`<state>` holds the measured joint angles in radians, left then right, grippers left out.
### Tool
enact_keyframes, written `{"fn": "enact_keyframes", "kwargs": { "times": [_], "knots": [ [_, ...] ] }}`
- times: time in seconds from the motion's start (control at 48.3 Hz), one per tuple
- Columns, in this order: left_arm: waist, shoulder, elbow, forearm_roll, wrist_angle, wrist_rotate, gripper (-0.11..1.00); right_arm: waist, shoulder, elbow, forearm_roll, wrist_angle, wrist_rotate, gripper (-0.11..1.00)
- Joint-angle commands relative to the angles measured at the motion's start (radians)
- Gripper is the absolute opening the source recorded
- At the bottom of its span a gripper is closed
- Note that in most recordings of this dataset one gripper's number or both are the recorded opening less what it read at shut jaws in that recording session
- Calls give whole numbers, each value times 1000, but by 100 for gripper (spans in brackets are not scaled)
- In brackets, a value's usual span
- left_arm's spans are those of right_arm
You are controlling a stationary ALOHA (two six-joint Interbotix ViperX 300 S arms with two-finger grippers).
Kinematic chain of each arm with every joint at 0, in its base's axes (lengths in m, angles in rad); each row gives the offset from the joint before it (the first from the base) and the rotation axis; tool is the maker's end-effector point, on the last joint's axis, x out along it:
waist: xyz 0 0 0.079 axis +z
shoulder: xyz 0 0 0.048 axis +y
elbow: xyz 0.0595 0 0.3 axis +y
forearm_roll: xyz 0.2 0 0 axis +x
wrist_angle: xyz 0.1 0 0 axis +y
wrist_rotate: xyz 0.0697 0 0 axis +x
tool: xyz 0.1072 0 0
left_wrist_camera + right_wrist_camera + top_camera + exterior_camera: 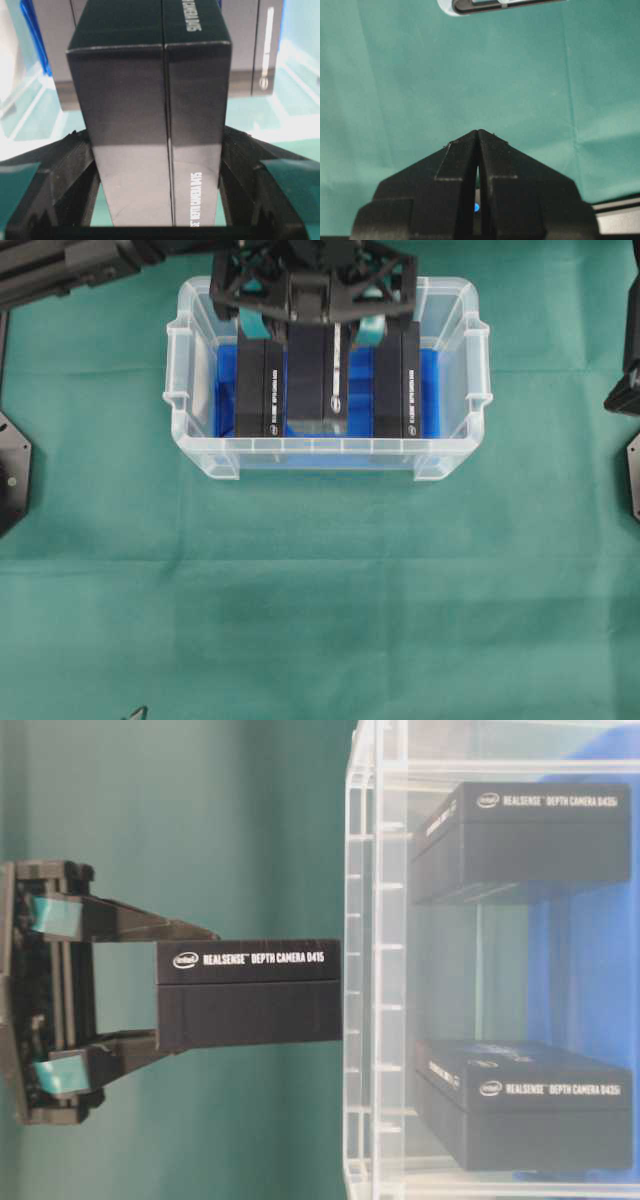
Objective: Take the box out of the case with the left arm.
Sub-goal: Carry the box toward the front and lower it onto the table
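**Overhead exterior: middle box gripped by the left tool above the case**

Overhead exterior shows the left tool (313, 328) clamped on the middle box (316, 375), with two other black boxes (258, 385) standing to either side of it in the case (327, 455), on the blue sheet (431, 390) lining the bottom. In the table-level view the held box (250, 995) sits outside the case wall (372, 1020), apparently lifted out, though the overhead view still places it above the opening. The left wrist view shows the fingers (60, 170) pressing on both long side faces of the box (150, 130).

The box looks like stiff, smooth cardboard, probably light; its slick faces could slip, so a grip across the narrow width suits it.

The right tool (478, 150) hangs over the green tabletop (395, 75), jaws together, holding nothing.
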<state>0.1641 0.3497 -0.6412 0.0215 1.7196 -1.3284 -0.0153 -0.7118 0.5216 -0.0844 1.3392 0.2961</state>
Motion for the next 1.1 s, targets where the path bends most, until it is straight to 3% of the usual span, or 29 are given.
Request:
{"fn": "enact_keyframes", "kwargs": {
  "times": [0.0,0.642,0.87,1.077],
  "knots": [
    [-38,-61,-26,3,2,-21,60,-2,-2,-18,-2,-2,2,0],
    [-307,-89,-23,3,2,-264,60,-2,-3,-18,-2,-2,2,0],
    [-394,-89,-29,3,-3,-380,60,-2,-2,-18,-2,-2,2,0],
    [-420,-89,-26,3,-6,-408,60,-2,-3,-18,-2,-2,2,0]
  ]
}}
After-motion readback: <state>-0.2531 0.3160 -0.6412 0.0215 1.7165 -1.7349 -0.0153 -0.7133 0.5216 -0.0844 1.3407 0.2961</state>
